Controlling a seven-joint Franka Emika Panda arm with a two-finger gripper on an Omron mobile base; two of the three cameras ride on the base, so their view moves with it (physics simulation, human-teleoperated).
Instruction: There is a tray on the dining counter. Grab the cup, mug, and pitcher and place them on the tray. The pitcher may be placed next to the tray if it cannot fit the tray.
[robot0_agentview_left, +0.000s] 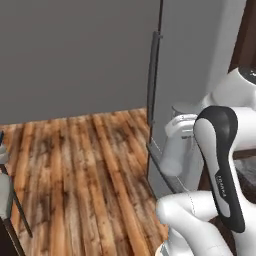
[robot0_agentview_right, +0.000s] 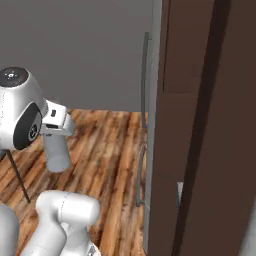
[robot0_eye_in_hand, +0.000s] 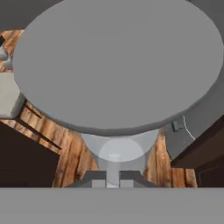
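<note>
1. Claw (robot0_eye_in_hand: 112, 180) clenched on the pitcher (robot0_eye_in_hand: 118, 65), gripped by its thin handle; wide grey lid spreads out ahead of the hand camera.
2. Pitcher seen in both base views too, hanging off the wrist above the wood floor (robot0_agentview_left: 85, 170), well clear of it. Resting on nothing.
3. Handle grip probably chosen because the body is too wide for the fingers.
4. Looks like the transit phase: carried load, tray and counter out of frame. Remaining distance impossible to judge.
5. Surroundings: grey fridge (robot0_agentview_left: 200, 60) with a long vertical handle just beside the arm; brown cabinet (robot0_agentview_right: 210, 125) close on the right.
6. Stool (robot0_eye_in_hand: 11, 94) with thin dark legs at the left edge of the floor, near the pitcher in the hand view.
7. Risk: a swing could clip the fridge or the stool legs.
</note>
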